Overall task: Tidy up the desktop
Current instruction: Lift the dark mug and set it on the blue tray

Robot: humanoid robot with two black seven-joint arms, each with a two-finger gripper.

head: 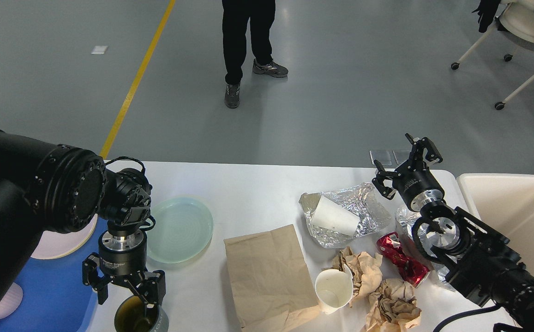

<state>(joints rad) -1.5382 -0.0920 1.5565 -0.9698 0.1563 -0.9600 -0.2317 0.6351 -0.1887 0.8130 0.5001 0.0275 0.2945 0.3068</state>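
- Clearly the left tool point(126, 295) hangs spread just over the dark mug point(140, 317) at the near edge of the white counter point(257, 193), one finger dipping at its rim, grasping nothing yet (a rim pinch looks intended).
- Beside it the blue tray point(50, 295) holds crockery, likely the mug's destination.
- Farther right, the right tool point(405, 161) waits spread and empty above the foil point(368, 203), near the beige bin point(511, 216) for rubbish.
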